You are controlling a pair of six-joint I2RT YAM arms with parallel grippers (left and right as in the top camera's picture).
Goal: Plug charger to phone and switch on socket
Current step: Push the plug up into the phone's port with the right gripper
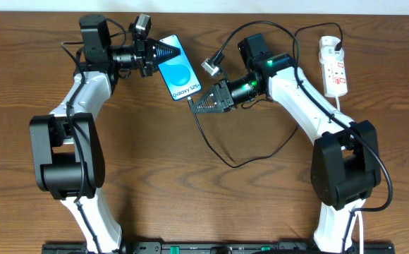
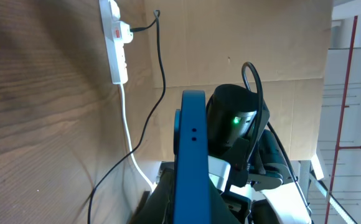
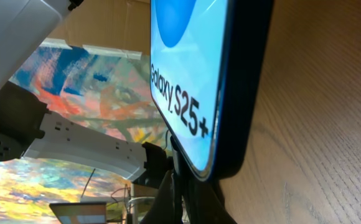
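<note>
Left jaws clamp the phone [image 1: 176, 70]; right jaws unreadable beside it (charger [image 2: 160, 56] tip hidden).

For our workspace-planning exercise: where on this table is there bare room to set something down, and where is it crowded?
Free: the wide table patch between the left arm and right arm, below the charger loop; also the far-left edge. Crowded: top middle, where left pincer, phone and right pincer meet, and around the socket.
</note>
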